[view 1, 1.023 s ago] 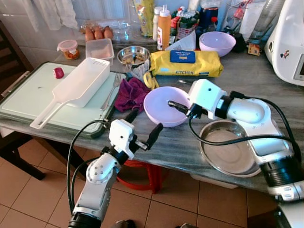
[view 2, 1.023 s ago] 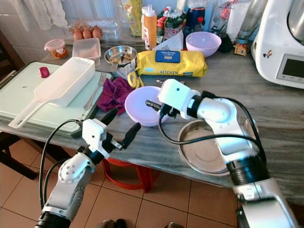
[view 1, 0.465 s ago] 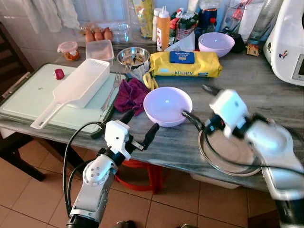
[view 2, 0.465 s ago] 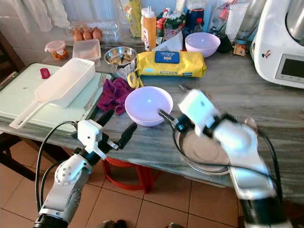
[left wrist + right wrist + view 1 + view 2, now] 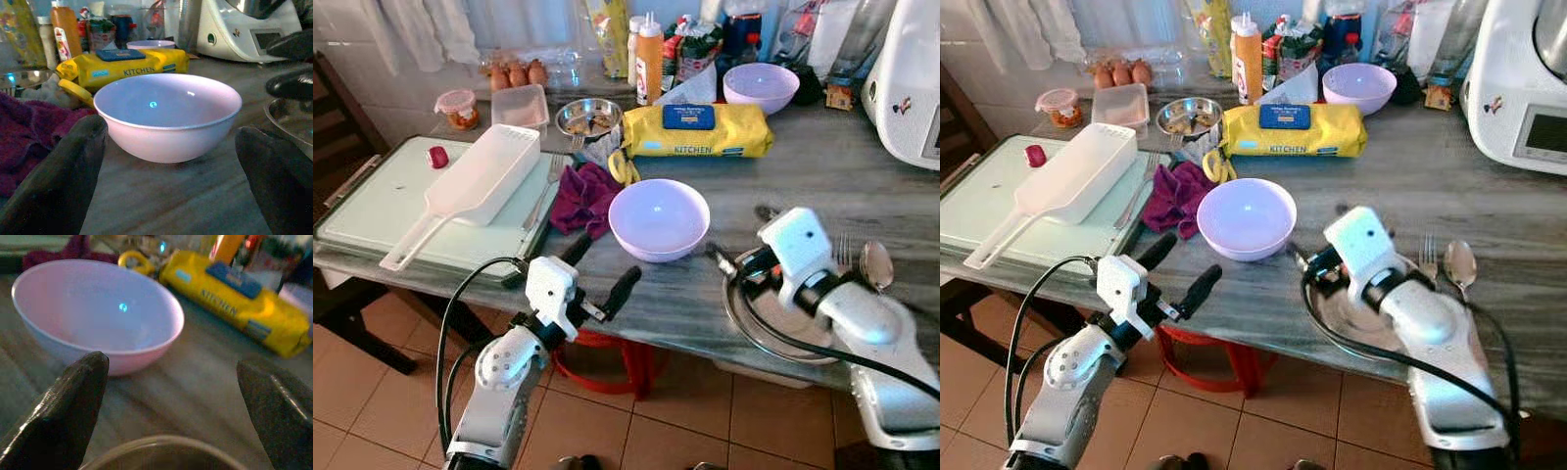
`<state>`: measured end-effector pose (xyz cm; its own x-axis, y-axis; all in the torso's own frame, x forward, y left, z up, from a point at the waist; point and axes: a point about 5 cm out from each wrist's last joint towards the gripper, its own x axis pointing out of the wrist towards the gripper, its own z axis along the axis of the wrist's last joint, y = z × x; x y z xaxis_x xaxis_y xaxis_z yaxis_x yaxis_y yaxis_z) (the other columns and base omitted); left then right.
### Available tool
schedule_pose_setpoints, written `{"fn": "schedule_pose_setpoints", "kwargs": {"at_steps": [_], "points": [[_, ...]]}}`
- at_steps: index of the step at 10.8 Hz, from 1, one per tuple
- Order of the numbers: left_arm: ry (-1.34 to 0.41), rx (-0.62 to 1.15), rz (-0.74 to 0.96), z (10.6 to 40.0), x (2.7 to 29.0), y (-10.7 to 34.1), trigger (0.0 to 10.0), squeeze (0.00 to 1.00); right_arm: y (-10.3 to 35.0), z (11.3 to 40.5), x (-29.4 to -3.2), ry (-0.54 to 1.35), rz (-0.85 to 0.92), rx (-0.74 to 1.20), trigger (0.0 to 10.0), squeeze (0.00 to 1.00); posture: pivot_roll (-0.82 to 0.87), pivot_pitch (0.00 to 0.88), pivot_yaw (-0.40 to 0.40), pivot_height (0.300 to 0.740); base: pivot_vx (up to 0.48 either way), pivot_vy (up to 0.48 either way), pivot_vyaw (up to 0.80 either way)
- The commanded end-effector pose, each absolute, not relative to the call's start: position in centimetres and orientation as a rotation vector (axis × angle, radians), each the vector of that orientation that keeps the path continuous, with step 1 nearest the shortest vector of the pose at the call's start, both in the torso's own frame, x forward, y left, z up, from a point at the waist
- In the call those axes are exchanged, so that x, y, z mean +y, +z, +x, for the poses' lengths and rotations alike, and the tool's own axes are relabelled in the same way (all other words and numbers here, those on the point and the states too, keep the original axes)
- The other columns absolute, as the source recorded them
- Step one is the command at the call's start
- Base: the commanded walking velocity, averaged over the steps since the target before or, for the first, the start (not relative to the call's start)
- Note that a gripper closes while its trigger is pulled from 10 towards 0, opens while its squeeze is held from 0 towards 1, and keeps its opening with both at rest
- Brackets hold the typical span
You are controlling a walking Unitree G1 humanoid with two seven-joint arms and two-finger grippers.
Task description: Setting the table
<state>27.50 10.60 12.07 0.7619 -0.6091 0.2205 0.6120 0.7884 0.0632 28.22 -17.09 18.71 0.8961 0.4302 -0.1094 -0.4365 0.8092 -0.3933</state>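
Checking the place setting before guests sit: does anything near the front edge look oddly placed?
The metal plate lies close to the counter's front edge, under the right end effector. The fork and spoon lie neatly beside it.

A crumpled purple cloth [image 5: 584, 194] lies just ahead of my left gripper [image 5: 604, 262]. Out to that gripper's left sits a pale green board [image 5: 362, 201], carrying a white long-handled scoop [image 5: 480, 176] and a small red piece [image 5: 436, 156]. Well ahead of my right gripper [image 5: 739, 232] lies a yellow pack marked KITCHEN [image 5: 697, 130]. Farther back stand an orange bottle [image 5: 651, 59], some eggs [image 5: 517, 73], a clear box [image 5: 520, 105] and a small jar [image 5: 459, 104]. A white appliance [image 5: 913, 88] stands far off to my right gripper's right. A red stool [image 5: 607, 352] shows below my left gripper.
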Motion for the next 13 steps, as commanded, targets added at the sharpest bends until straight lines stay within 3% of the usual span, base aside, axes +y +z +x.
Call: {"fn": "schedule_pose_setpoints", "kwargs": {"at_steps": [1,8,9,10,11,13], "points": [[-0.670,-0.227,-0.011,27.1,10.7,12.0,10.0,0.00,19.0,27.9,-17.1,0.447,-0.417,0.028,10.0,1.00,-0.20,0.174,0.091,0.740,0.000,0.000,0.00],[-0.734,-0.202,-0.016,26.4,11.6,11.7,10.0,0.00,18.0,27.7,-18.2,0.352,-0.353,0.265,10.0,1.00,-0.20,0.181,0.083,0.740,0.000,0.000,0.00],[-0.736,-0.200,-0.016,26.4,11.8,11.7,10.0,0.00,18.0,27.6,-18.1,0.356,-0.354,0.274,10.0,0.78,-0.20,0.181,0.084,0.740,0.000,0.000,0.00],[-0.739,-0.198,-0.014,26.4,11.9,11.6,10.0,0.00,17.9,27.4,-18.0,0.369,-0.358,0.306,10.0,0.36,-0.19,0.181,0.085,0.740,0.000,0.000,0.00],[-0.741,-0.196,-0.012,26.4,12.0,11.6,10.0,0.00,17.9,27.2,-17.9,0.377,-0.373,0.338,10.0,0.22,-0.20,0.181,0.085,0.740,0.000,0.000,0.00],[-0.737,-0.195,-0.016,26.4,11.8,11.6,10.0,0.00,19.5,27.6,-17.9,0.348,-0.361,0.234,10.0,0.18,-0.20,0.181,0.085,0.740,0.000,0.000,0.00]]}}
